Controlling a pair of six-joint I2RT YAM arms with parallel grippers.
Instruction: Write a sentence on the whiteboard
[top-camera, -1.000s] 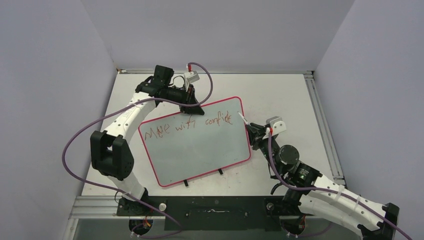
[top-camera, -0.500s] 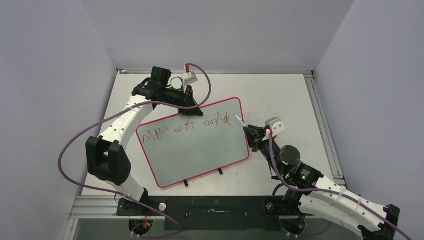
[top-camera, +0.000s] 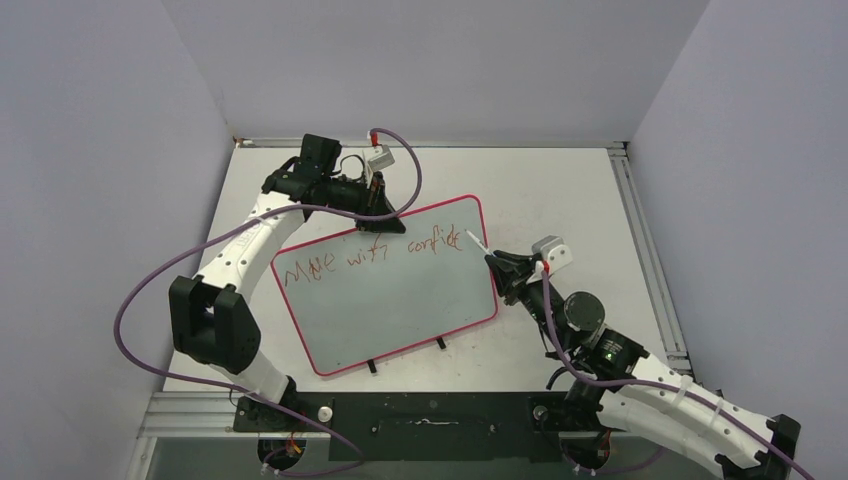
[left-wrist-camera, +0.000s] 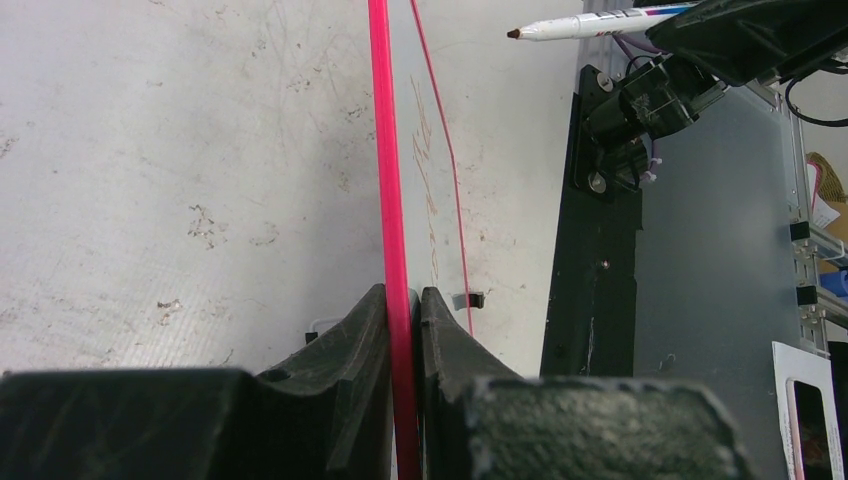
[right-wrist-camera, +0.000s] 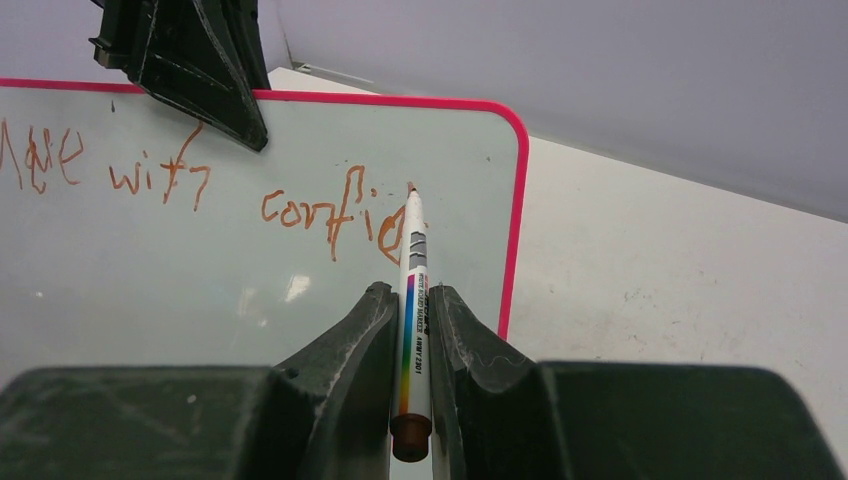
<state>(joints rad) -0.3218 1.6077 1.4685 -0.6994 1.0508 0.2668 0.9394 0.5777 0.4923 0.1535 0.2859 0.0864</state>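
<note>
In the last second the left claw (left-wrist-camera: 403, 298) has tightened onto the far rim of the whiteboard (top-camera: 400, 305), steadying it mid-counter (top-camera: 570, 190). The right claw (right-wrist-camera: 410, 300) pinches the marker (right-wrist-camera: 415, 250). Its tip now sits at the right end of the sentence (top-camera: 372, 256), at "confide", so "nce" likely comes next.

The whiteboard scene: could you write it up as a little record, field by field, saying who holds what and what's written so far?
board: the whiteboard, pink-red rim, propped on the table
writing: the sentence, shaky red-brown letters, reads roughly "Move with confide", unfinished
left fingers: shut on the whiteboard's top rim
right fingers: shut on the marker
marker tip: by the last letter, near the right rim; contact with the board unclear
</note>
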